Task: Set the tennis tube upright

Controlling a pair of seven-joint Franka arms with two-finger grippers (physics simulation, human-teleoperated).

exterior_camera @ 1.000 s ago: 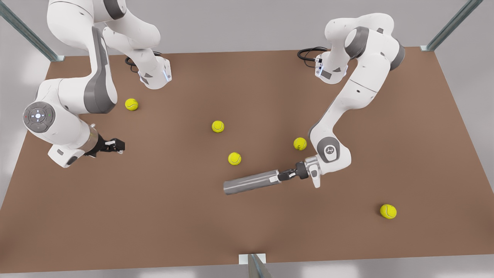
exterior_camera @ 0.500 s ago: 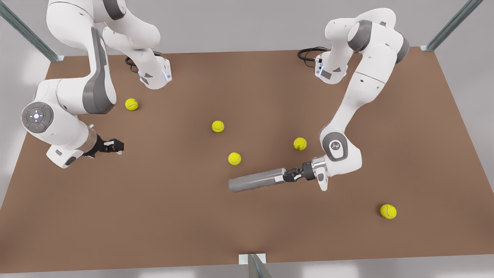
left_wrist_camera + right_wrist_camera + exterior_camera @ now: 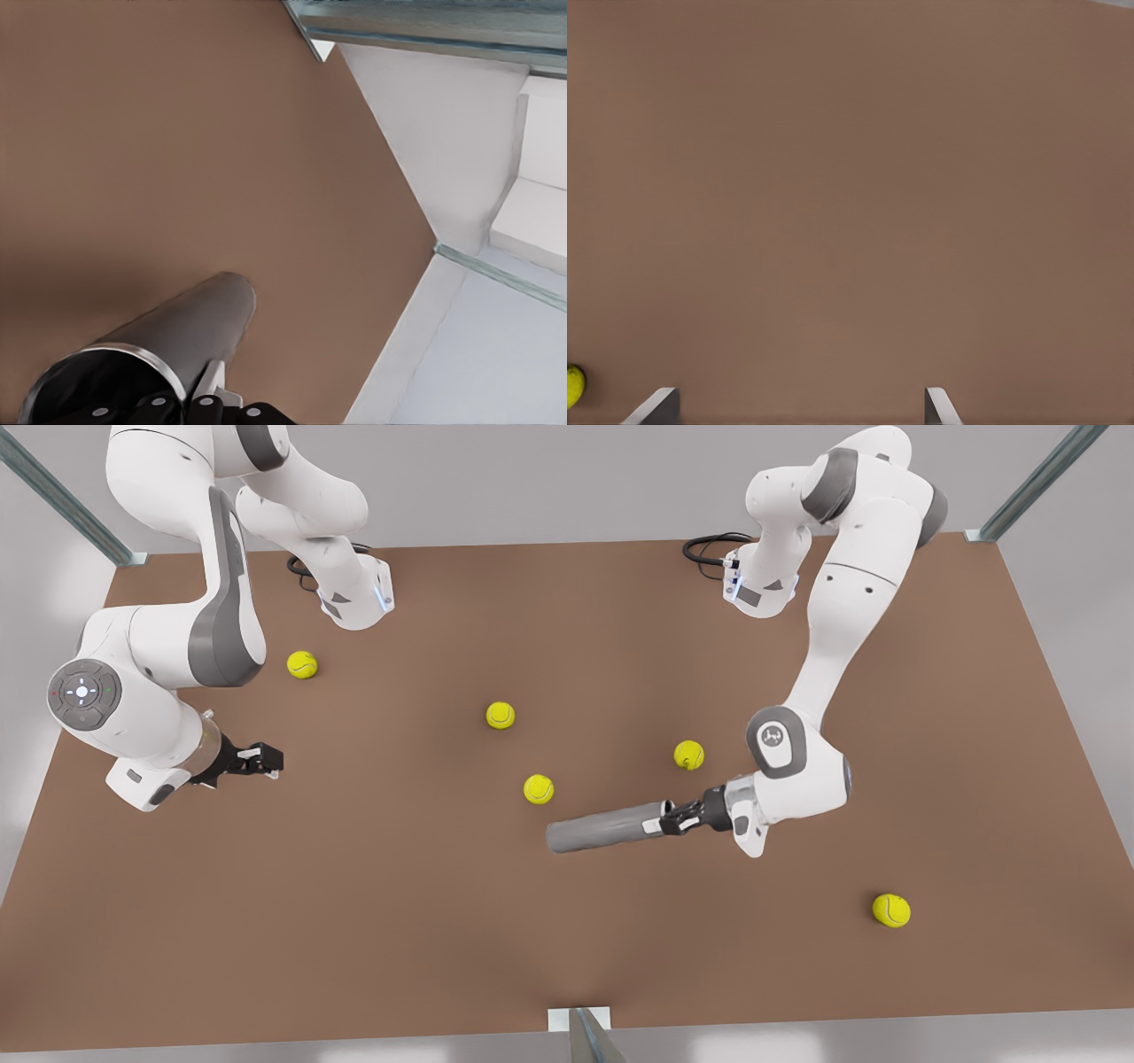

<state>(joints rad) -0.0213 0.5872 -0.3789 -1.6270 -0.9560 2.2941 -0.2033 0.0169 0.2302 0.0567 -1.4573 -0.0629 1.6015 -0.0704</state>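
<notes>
Near two balls (image 3: 538, 789), left claw (image 3: 666, 821) grips the tennis tube (image 3: 602, 829) (right claw (image 3: 262, 760) waits).

Above the tabletop (image 3: 372, 921), the tennis tube (image 3: 605, 828) is held near the middle, a little toward the front edge. The left gripper (image 3: 671, 817) clamps its end on the front view's right. Two tennis balls sit just behind the tube, one (image 3: 538, 789) nearer its free end and one (image 3: 688, 755) by the left arm's wrist. A third ball (image 3: 500, 715) lies farther back, a fourth (image 3: 301, 664) near the far-left corner, a fifth (image 3: 890, 910) toward the front-right corner. The right gripper (image 3: 266, 760), fingers spread, waits by the left edge.
</notes>
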